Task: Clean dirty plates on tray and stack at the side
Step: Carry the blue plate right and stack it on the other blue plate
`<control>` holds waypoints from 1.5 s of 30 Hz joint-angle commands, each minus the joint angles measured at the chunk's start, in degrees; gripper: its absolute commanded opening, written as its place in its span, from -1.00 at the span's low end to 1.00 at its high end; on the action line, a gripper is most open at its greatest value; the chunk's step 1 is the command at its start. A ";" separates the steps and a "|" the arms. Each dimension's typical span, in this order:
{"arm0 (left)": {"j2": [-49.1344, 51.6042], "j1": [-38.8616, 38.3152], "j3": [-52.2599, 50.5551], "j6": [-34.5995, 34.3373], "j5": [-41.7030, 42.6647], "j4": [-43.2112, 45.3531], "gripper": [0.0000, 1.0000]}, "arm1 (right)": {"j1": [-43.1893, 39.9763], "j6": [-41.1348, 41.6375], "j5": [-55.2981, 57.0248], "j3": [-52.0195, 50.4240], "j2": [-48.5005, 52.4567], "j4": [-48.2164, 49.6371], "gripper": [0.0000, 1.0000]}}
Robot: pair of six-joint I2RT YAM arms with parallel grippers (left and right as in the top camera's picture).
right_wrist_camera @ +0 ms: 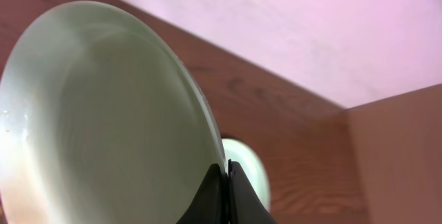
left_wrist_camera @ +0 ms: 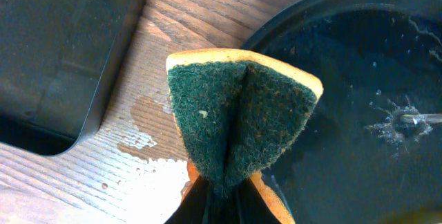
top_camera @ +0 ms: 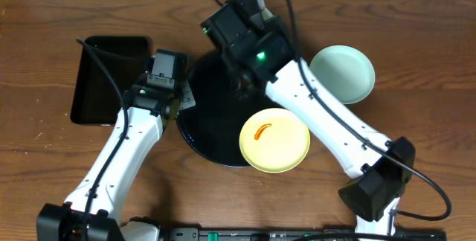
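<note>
The round black tray (top_camera: pixel 201 133) lies mid-table and looks wet in the left wrist view (left_wrist_camera: pixel 359 113). A pale yellow plate (top_camera: pixel 274 140) with an orange smear rests on its right front rim. One mint plate (top_camera: pixel 342 74) lies on the table to the right. My right gripper (top_camera: pixel 242 85) (right_wrist_camera: pixel 226 172) is shut on the rim of another mint plate (right_wrist_camera: pixel 103 127), held on edge over the tray; the arm hides this plate in the overhead view. My left gripper (top_camera: pixel 177 103) (left_wrist_camera: pixel 224 196) is shut on a folded green-and-yellow sponge (left_wrist_camera: pixel 242 120) at the tray's left rim.
A rectangular black tray (top_camera: pixel 108 77) (left_wrist_camera: pixel 55 51) stands left of the round tray. A water patch (left_wrist_camera: pixel 145 162) lies on the wood between them. The mint plate on the table also shows behind the held one in the right wrist view (right_wrist_camera: pixel 250 172).
</note>
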 commanded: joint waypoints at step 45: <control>0.33 -0.07 -0.48 -0.13 -0.20 -0.22 -0.83 | -16.15 7.82 -44.30 -0.11 0.07 -1.90 -0.98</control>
